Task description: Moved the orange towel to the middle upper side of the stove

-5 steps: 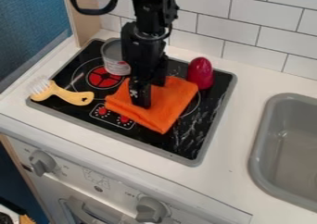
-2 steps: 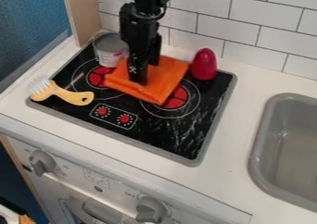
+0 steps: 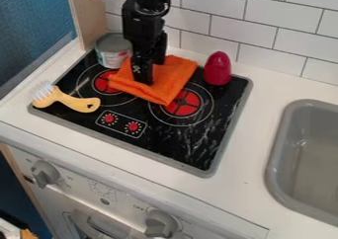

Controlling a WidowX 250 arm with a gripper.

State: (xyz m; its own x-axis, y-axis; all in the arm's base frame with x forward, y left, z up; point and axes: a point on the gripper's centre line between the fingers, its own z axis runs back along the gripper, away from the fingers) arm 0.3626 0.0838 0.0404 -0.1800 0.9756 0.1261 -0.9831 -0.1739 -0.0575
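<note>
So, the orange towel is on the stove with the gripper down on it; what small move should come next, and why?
Probably release the towel, if held, and rise straight up: the gripper is down on it, and it lies at the stove's upper middle, between the can and the red object.

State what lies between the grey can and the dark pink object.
The orange towel, with the gripper down at it, as the camera view shows.

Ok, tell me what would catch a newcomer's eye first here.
The orange towel stands out most, on the upper middle of the black stove, with the black gripper down on it. Next comes the red egg shape at the stove's upper right.
</note>
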